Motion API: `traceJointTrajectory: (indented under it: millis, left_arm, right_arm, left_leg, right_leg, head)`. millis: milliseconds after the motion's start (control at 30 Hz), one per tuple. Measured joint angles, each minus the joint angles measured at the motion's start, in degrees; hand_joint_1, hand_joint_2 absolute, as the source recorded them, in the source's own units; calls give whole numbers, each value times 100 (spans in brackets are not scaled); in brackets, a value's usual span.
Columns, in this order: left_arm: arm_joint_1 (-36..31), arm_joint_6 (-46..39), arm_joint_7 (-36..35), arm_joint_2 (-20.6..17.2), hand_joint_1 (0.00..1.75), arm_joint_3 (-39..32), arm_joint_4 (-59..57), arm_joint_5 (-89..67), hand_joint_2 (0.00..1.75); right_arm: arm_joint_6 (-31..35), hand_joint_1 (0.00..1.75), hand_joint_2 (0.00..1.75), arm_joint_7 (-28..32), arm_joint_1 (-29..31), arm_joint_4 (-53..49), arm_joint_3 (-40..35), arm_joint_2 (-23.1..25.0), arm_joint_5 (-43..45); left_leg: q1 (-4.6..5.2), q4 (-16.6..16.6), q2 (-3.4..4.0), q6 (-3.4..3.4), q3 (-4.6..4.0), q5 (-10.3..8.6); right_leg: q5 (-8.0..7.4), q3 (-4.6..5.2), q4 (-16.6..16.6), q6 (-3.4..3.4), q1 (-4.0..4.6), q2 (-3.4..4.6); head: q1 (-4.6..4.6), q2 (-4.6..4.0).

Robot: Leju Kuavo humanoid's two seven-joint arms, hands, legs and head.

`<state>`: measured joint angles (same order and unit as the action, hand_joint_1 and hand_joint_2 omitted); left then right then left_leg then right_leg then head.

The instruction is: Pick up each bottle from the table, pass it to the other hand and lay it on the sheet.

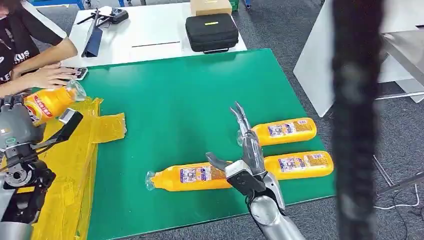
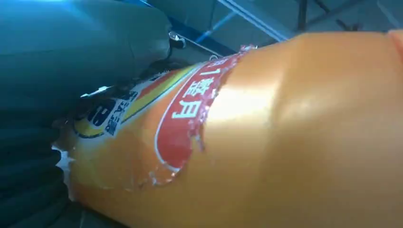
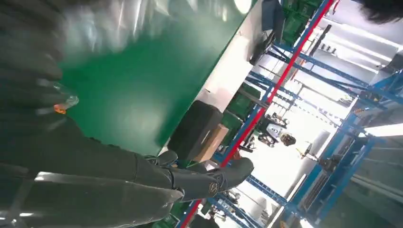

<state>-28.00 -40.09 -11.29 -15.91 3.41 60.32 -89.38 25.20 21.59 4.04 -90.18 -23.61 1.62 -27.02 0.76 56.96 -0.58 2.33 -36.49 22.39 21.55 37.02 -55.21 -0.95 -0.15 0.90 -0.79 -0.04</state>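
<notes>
My left hand (image 1: 20,131) holds an orange bottle (image 1: 50,102) tilted above the yellow sheet (image 1: 75,170) at the table's left edge. The left wrist view has this bottle (image 2: 285,142) close up, its red label torn. Three more orange bottles lie on the green table (image 1: 180,100): one near the front (image 1: 187,176), one at the front right (image 1: 300,165) and one behind it (image 1: 285,131). My right hand (image 1: 245,157) hovers open between the front two bottles, fingers (image 3: 204,180) stretched out and the thumb spread over the near bottle's end.
A person sits at the far left with a hand (image 1: 50,76) on a phone by the sheet's far end. A black case (image 1: 211,31) and a cardboard box (image 1: 210,6) stand on the white table behind. A dark blurred upright (image 1: 355,120) crosses the right side.
</notes>
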Motion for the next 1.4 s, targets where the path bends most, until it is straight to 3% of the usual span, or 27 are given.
traceJointTrajectory:
  millis: [133, 300, 1000, 1400]
  left_arm:
    - [-160, 121, 1194, -138, 175, -313, -721, 186, 175]
    - [-326, 44, 1961, -175, 175, -797, -1663, 338, 175]
    - [-228, -13, 3037, -304, 175, -1196, -3549, 982, 175]
    - [-19, -31, 4439, 92, 175, -1491, -3347, 1465, 175]
  right_arm:
    - [35, 0, 175, 114, -90, -2, 57, -26, -7]
    - [-76, 0, 175, 225, -201, -2, 175, -48, 2]
    - [-363, 0, 175, 188, -61, 197, 271, 20, -131]
    - [-667, 0, 175, 79, 101, 396, 114, 203, -315]
  left_leg:
    - [-1, 0, -2, -1, 0, 1]
    - [-3, 0, 2, -3, -2, 3]
    - [-7, -1, -7, -7, -5, 4]
    - [-6, -2, -12, -8, 8, 4]
  right_leg:
    - [1, -3, 0, 1, 0, 0]
    - [1, 1, 0, 1, 0, 1]
    - [3, 0, 0, 4, 0, -1]
    - [3, -15, 0, 3, 0, -2]
  head:
    - [-2, 0]
    - [-2, 0]
    - [0, 0]
    - [-2, 0]
